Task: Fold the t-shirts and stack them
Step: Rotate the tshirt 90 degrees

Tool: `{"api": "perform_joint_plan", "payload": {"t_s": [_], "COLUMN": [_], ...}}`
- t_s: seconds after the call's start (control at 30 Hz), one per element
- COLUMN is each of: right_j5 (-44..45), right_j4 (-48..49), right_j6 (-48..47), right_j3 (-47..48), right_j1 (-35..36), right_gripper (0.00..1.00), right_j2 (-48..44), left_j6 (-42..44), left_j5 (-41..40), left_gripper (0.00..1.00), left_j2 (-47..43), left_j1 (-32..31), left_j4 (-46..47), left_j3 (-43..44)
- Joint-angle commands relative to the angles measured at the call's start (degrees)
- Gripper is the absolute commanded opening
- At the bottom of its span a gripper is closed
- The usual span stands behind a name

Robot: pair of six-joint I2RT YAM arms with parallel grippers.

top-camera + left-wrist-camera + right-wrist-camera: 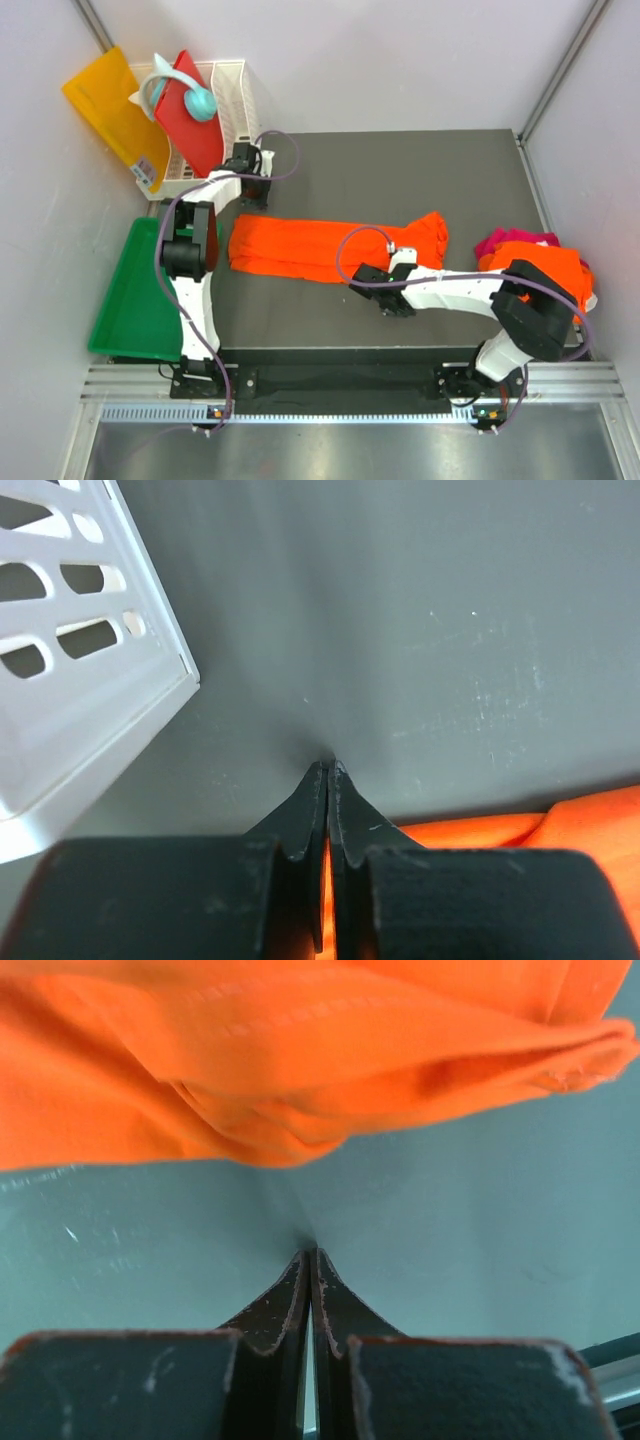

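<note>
one orange t-shirt is lying across the table as a half-folded strip, a heap of t-shirts is waiting at its right edge, nothing's getting stacked yet. left gripper and right gripper are both sitting pressed together, seemingly empty.

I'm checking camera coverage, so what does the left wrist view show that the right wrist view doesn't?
Only left wrist: the white slotted basket, upper left. Only right wrist: the orange t-shirt bunched close up, stitching visible, and a table edge lower right. Both: left fingers or right fingers shut, grey tabletop, some orange cloth.
</note>
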Motion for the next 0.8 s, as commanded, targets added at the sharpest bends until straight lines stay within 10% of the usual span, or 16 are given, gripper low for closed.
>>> {"api": "perform_joint_plan", "payload": {"t_s": [0.0,0.77], "right_j5": [-0.89,-6.96], "right_j4": [0.26,11.07], "right_j6": [1.30,-14.08], "right_j3": [1.18,14.09], "right_j1": [-1.11,-23.07], "right_gripper": [0.00,0.00], "right_j2": [5.08,19.41], "left_j6": [0.85,7.00], "left_j5": [-1.62,0.14], "left_gripper": [0.01,0.00], "left_j2": [2.01,-9.68], "left_j1": [0.08,-4.66], "left_j4": [-4.46,-12.81], "left_j3": [-0.65,-19.91]}}
